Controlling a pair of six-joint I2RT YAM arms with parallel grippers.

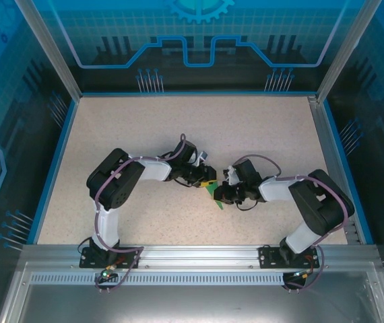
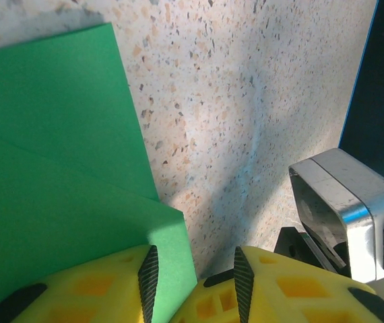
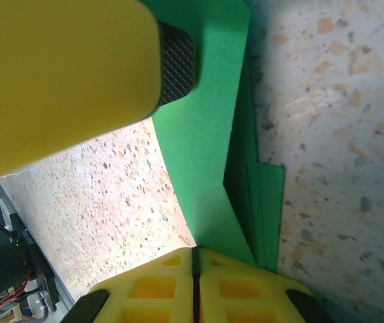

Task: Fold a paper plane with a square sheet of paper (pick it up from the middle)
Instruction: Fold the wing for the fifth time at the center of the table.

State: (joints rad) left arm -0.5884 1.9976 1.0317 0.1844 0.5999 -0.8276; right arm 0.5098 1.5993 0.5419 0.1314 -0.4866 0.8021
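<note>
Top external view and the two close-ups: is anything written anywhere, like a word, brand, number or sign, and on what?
No readable text anywhere.
green paper: plain, no print.
blue back wall: a gear sign and circuit-like lines, no words.
left arm and right arm: any labels are too small to read.

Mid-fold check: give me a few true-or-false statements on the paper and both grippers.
1. The right gripper is shut on the paper. True.
2. The left gripper is clamped shut. False: its jaws stand apart.
3. The paper is one flat layer. False: folded layers overlap.
4. The paper sits near the middle of the table, between the two grippers. True.
</note>
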